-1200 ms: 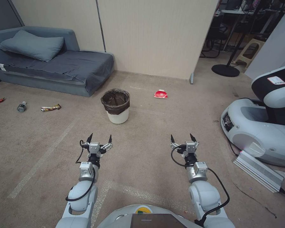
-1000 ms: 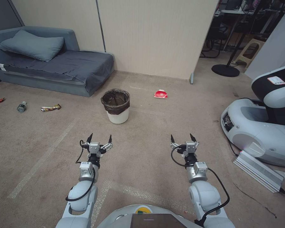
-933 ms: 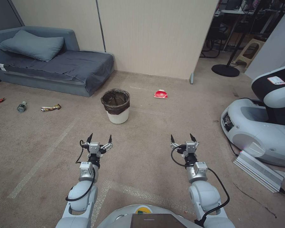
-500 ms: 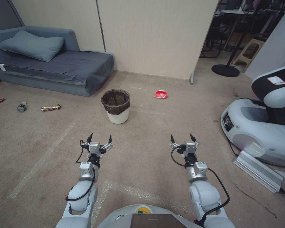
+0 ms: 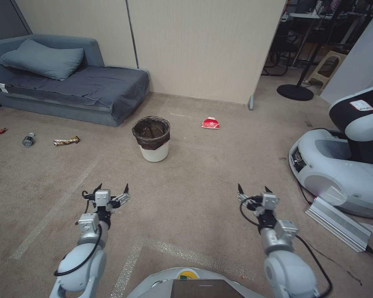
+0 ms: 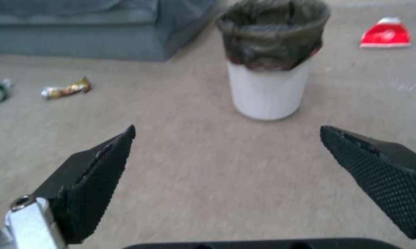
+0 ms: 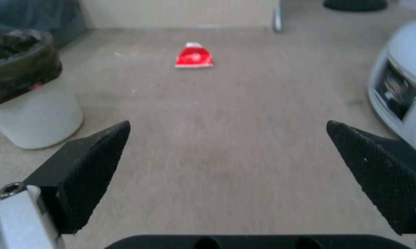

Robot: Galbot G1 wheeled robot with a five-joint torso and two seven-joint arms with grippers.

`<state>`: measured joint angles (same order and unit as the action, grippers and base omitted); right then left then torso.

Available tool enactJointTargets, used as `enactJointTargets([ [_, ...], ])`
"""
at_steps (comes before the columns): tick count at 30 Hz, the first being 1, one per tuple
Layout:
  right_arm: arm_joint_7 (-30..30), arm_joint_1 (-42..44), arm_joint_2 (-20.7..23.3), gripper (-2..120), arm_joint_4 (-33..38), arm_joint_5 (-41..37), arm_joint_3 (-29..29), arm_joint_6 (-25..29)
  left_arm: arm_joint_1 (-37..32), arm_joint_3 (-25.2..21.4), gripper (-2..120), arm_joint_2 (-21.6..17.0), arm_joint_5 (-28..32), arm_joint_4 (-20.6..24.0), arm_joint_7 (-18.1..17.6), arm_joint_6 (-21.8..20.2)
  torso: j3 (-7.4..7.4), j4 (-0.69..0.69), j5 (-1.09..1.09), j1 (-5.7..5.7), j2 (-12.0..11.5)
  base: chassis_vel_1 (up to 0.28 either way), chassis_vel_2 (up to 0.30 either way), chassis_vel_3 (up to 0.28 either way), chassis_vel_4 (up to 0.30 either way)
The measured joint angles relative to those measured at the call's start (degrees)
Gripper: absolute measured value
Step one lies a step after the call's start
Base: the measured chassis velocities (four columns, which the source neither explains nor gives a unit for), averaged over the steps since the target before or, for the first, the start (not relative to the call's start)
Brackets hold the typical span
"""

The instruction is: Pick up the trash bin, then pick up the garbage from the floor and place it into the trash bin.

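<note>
Nothing was in hand: the left gripper (image 5: 112,192) and the right gripper (image 5: 253,190) both hung spread and empty over the floor (image 5: 194,174), on either side of the robot's front. The bin (image 5: 151,138) stood upright on the carpet ahead of them, well apart from both and nearer the left gripper's line, its dark liner folded over the rim. The garbage lay scattered: a red packet (image 5: 210,123) beyond the bin toward the wall, a wrapper (image 5: 66,141), a bottle (image 5: 27,140) and a small red scrap (image 5: 2,130) off to the left near the sofa (image 5: 70,87). The chief risk, as I judged it, lay in the bin itself: light and tall for its base, it would likely tip or skid if a finger struck its wall rather than closing over the rim, and a grip on the slack liner alone could pull the bag free and leave the bucket behind. The flat packet and wrapper might slide on the carpet under a shallow pinch. The other robot (image 5: 344,165) and the metal rail (image 5: 337,222) at the right crowded any swing or drive on that side.
</note>
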<state>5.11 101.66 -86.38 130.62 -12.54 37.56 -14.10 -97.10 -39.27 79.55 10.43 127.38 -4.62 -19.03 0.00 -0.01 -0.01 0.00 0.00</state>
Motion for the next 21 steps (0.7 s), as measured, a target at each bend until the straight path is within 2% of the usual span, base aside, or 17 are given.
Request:
enactJointTargets([
  [4, 1.44, 5.32, -0.13, 100, 6.23, -4.25, 2.78, -5.37, -3.09, -2.88, 100, -2.42, 3.92, 4.81, -1.72, -7.17, 0.00, -0.01, -0.02, 0.00, 0.00, 0.000, 0.000, 0.000, 0.000],
  [8, 1.09, 5.75, -0.10, 100, 6.42, -4.23, 3.10, -5.58, -4.37, -4.06, 100, -3.35, 5.49, 6.76, -2.40, -10.00, 0.00, 0.00, 0.01, 0.00, 0.00, 0.000, 0.000, 0.000, 0.000],
  [10, 0.80, 5.88, -0.08, 100, 6.41, -3.93, 3.28, -5.50, -6.30, -5.84, 100, -4.83, 7.90, 9.69, -3.48, -14.43, 0.00, 0.02, 0.00, 0.00, 0.00, 0.000, 0.000, 0.000, 0.000],
  [12, 0.66, 5.89, -0.07, 100, 6.38, -3.82, 3.29, -5.34, -6.90, -6.46, 100, -5.31, 8.68, 10.67, -3.84, -15.85, 0.00, 0.02, 0.00, 0.00, 0.00, 0.000, 0.000, 0.000, 0.000],
  [14, 0.25, 5.86, -0.07, 100, 6.11, -3.29, 3.36, -4.79, -8.70, -8.14, 100, -6.72, 10.96, 13.50, -4.83, -20.00, 0.00, 0.02, 0.02, 0.00, 0.00, 0.000, 0.000, 0.000, 0.000],
  [16, 0.15, 5.84, -0.08, 100, 6.06, -3.26, 3.37, -4.67, -8.82, -8.26, 100, -6.82, 11.13, 13.69, -4.91, -20.32, 0.00, 0.01, 0.01, 0.00, 0.00, 0.000, 0.000, 0.000, 0.000],
  [18, -0.06, 5.73, -0.09, 100, 5.72, -3.14, 3.37, -4.35, -7.86, -8.31, 100, -6.40, 11.51, 13.78, -7.10, -23.05, 0.00, 0.00, 0.00, 0.00, 0.00, 0.000, 0.000, 0.000, 0.000],
  [21, -0.29, 5.63, -0.09, 100, 5.47, -2.94, 3.37, -4.19, -7.48, -8.32, 100, -6.24, 11.27, 13.59, -7.16, -23.58, 0.00, 0.00, 0.01, 0.00, 0.00, 0.000, 0.000, 0.000, 0.000],
])
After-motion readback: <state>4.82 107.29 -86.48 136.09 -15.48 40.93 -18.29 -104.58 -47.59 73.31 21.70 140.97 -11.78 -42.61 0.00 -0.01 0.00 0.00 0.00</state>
